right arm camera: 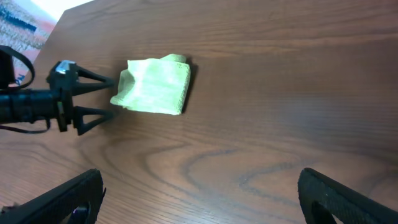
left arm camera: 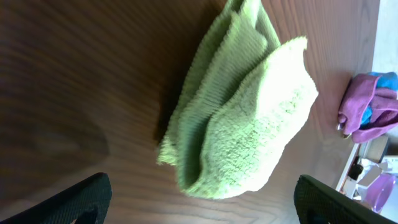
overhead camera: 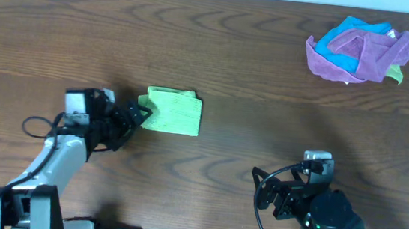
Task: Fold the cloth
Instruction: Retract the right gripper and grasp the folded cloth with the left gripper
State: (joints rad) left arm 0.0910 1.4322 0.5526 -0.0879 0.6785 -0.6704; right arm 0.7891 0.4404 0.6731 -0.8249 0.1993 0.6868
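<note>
The lime-green cloth (overhead camera: 174,112) lies folded into a small thick rectangle on the wooden table, left of centre. It fills the left wrist view (left arm camera: 245,118), layers stacked, and shows small in the right wrist view (right arm camera: 153,85). My left gripper (overhead camera: 140,114) is open at the cloth's left edge, its fingers (left arm camera: 202,199) wide apart with nothing between them. It also shows in the right wrist view (right arm camera: 102,98). My right gripper (overhead camera: 287,190) is open and empty over bare table (right arm camera: 199,196) at the front right, far from the cloth.
A pile of purple and bright blue cloths (overhead camera: 361,51) lies at the back right of the table; it also shows in the left wrist view (left arm camera: 370,109). Black cables (overhead camera: 260,202) trail by the right arm, near the table's front edge.
</note>
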